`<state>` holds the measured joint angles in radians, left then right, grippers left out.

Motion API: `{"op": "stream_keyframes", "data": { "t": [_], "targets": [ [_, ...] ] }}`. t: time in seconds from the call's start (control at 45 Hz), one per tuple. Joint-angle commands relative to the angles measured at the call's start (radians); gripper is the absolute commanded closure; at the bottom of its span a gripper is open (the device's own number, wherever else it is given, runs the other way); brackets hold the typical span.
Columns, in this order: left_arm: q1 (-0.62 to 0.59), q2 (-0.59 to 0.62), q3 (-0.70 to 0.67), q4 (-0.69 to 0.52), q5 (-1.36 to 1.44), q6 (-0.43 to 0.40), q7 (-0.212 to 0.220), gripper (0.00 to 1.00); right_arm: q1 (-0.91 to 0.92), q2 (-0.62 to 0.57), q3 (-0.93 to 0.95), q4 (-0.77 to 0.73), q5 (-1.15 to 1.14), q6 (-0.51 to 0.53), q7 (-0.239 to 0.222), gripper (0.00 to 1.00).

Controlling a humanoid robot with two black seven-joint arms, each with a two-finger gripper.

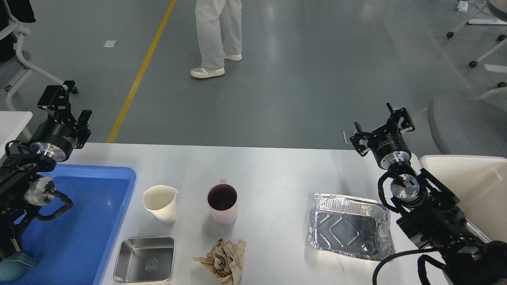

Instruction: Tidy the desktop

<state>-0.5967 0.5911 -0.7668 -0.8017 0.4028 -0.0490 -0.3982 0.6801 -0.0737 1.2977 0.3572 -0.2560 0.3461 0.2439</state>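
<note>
desktop [273, 170] fills lower centre of frame, white. left gripper [63, 105] at left edge, above far corner of blue tray [95, 221], jaws spread, empty. right gripper [383, 126] at right, over far edge of desktop, jaws released, empty. on desktop: cream cup [161, 203], pink mug [223, 203], steel tin [145, 259], crumpled paper [223, 260], foil tray [348, 225]. cream bin [475, 186] at right edge.

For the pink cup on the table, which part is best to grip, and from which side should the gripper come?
Grip the pink cup by its rim and wall, coming from above. It stands upright with its mouth open to the top, so one finger can probably go inside and one outside. Its small handle points to the far side and looks too small to hold. The left gripper is nearer.
</note>
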Motion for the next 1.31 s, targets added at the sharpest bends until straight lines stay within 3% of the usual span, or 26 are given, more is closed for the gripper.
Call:
{"op": "stream_keyframes", "data": {
  "t": [0.0,0.222,0.378,0.489,0.622,0.844,1.133,1.288],
  "targets": [
    [0.0,0.122,0.115,-0.129,0.037,-0.003,-0.002,0.03,-0.002,0.0,0.0,0.0,0.0,0.001,0.0,0.0],
    [0.015,0.407,0.185,-0.483,0.168,-0.006,0.012,0.05,-0.002,-0.003,-0.008,0.0,-0.002,0.001,0.0,0.0],
    [0.015,0.634,0.201,-0.737,0.18,-0.029,0.082,0.11,-0.03,-0.009,-0.037,0.061,-0.012,0.025,0.0,0.0],
    [0.009,0.743,0.198,-0.832,0.183,-0.083,0.134,0.11,-0.06,-0.021,-0.04,0.13,-0.014,0.028,0.002,0.0],
    [0.009,0.831,0.199,-0.858,0.183,-0.147,0.214,0.11,-0.062,-0.023,-0.086,0.164,-0.043,0.028,-0.005,0.0],
    [0.003,1.016,0.187,-0.873,0.182,-0.313,0.211,0.09,-0.03,-0.031,-0.17,0.134,-0.08,-0.048,0.0,0.0],
    [-0.043,1.216,0.169,-0.873,0.182,-0.495,0.219,0.09,-0.022,-0.035,-0.186,0.127,-0.109,-0.061,0.003,0.0],
    [-0.075,1.265,0.173,-0.892,0.182,-0.589,0.255,0.09,-0.016,-0.035,-0.19,0.129,-0.111,-0.097,0.012,0.0]
  ]
}}
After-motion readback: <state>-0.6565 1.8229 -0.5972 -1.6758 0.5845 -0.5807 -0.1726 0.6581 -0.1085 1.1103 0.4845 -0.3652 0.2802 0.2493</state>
